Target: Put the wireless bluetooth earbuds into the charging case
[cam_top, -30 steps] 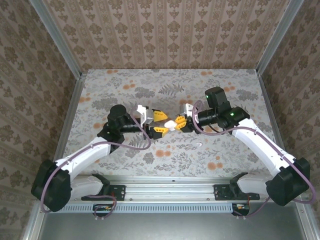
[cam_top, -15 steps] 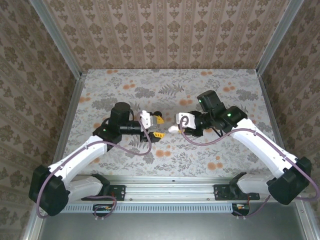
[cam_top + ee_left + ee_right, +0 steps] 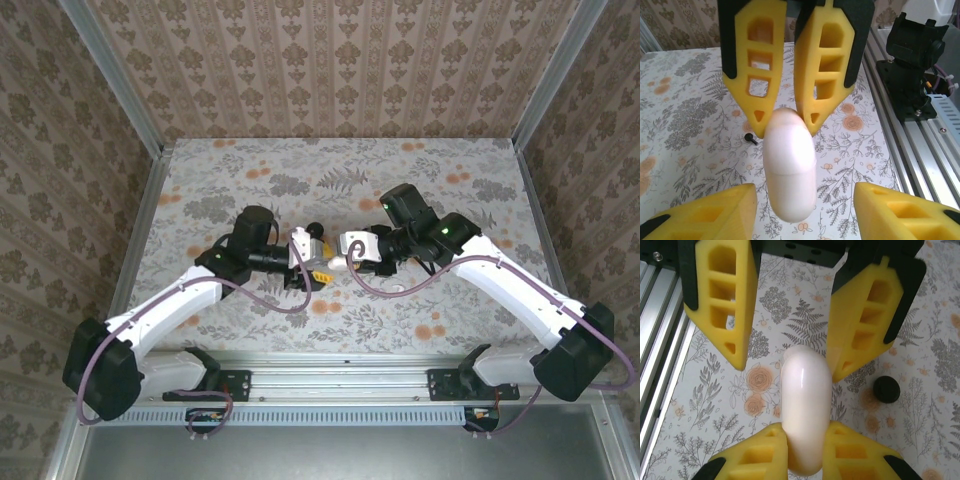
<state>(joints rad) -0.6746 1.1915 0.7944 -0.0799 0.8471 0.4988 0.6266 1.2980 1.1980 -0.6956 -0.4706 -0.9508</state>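
While the right gripper (image 3: 805, 440) clenches one end of the case (image 3: 806, 405) between its yellow fingers (image 3: 765, 452), the left gripper (image 3: 802, 197) is still open but closing. The left fingers (image 3: 705, 212) are spread wide, with a clear gap on each side of the case.

The case is held up off the table (image 3: 450, 170), near its middle, between the two grippers. Its long axis lies about level and runs from one gripper to the other, left to right across the table in the overhead view. The free rounded end points into the gap of the left gripper. A faint seam crosses the case in the left wrist view.

The gripped end is hidden between the right fingers, and from above the grippers cover most of the case. A black round thing (image 3: 887, 389) lies on the table just beyond the case. A tiny black speck (image 3: 750, 139), also on the table, is too small to make out.
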